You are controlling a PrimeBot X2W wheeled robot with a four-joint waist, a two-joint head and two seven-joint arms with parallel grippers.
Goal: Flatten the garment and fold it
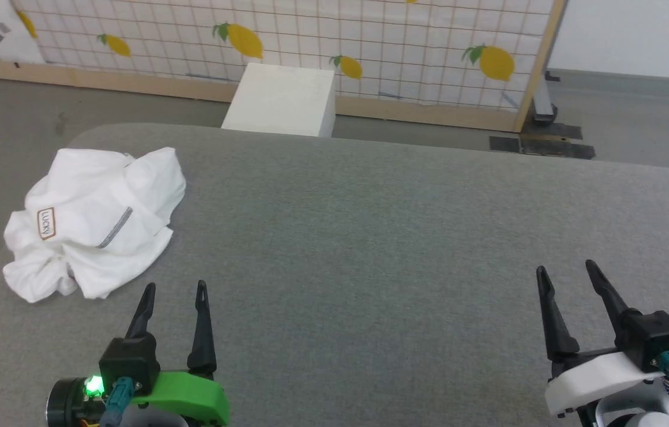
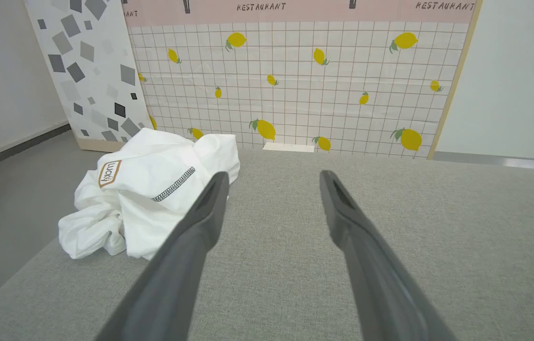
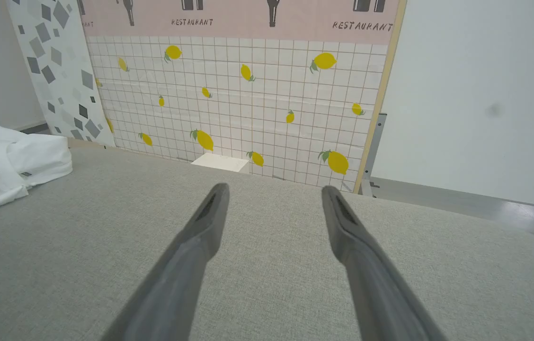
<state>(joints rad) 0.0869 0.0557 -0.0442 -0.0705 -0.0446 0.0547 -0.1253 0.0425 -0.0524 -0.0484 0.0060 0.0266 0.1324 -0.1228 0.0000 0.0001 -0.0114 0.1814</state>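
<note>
Both my left claw (image 1: 174, 286) and right claw (image 1: 566, 268) hover empty, fingers apart. The crumpled white cotton T-shirt with grey zigzag stitching (image 1: 97, 219) lies near the left edge of the grey fabric surface (image 1: 370, 237). I'd pinch one stitched hem, not the bunched middle, then drag it centreward.

Lemon-print screen (image 1: 405, 53); white, perhaps foam, block (image 1: 282, 99)

Grey fabric table (image 1: 370, 237); crumpled white garment (image 1: 94, 222) near left edge.
</note>
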